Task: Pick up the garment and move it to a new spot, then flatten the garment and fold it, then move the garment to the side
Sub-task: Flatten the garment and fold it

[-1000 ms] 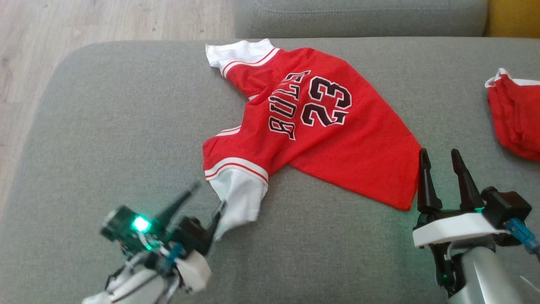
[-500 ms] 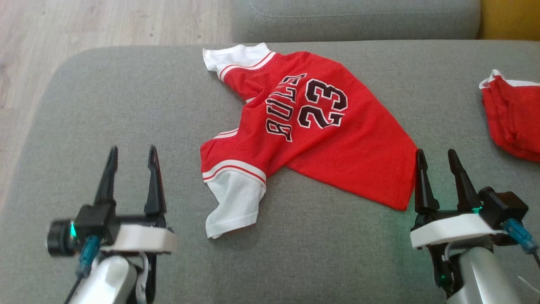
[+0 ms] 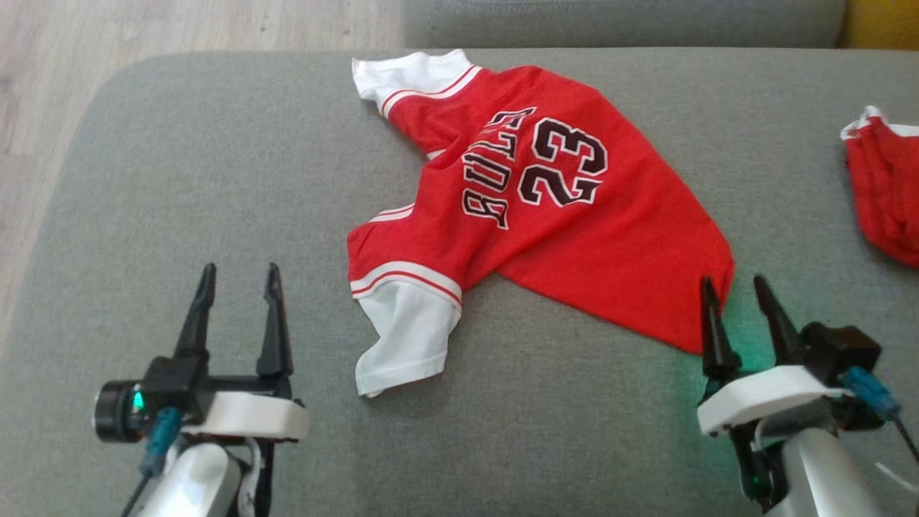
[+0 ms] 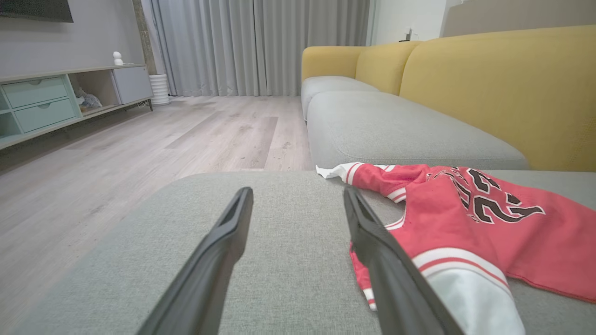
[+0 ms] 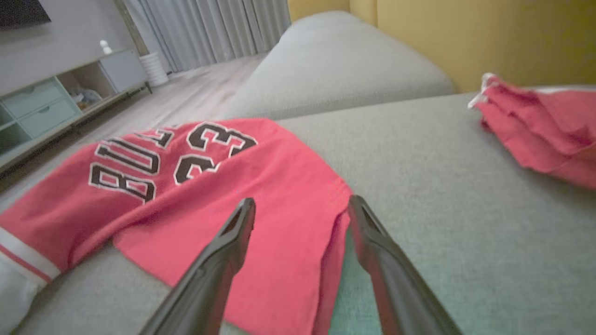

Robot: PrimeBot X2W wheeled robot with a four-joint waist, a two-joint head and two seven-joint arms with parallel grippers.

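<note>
Jersey: the jersey [image 3: 546,215] is matte red cloth with white sleeves, red-and-white striped bands, and black "BULLS" and "23" outlined in white.
Position: it lies spread face-up on the middle of the seat cushion [image 3: 215,179], collar end toward the robot's left and hem toward its right, with a few soft ripples through the body.
Near sleeve: the near sleeve [image 3: 402,337] is white and limp, with its cuff curled under at the lower edge.
Seat cushion: grey, coarse woven fabric with a rounded corner at the far left.
Left gripper: the left gripper [image 3: 240,267] has its long, dark, tapering fingers parted with nothing between them, and stands apart from the jersey on its left (bare cushion beneath it in the left wrist view [image 4: 298,190]).
Right gripper: the right gripper [image 3: 734,281] has its fingers spread at the jersey's near hem corner. In the right wrist view [image 5: 301,200] the hem edge runs up between them. That view is soft, so whether the tips touch the cloth I cannot tell.
Second red cloth: the second red cloth [image 3: 887,194] is bunched and white-trimmed, well apart at the cushion's right.
Surroundings: pale wood-plank floor [image 3: 43,86] and a mustard-yellow backrest [image 4: 489,88].
</note>
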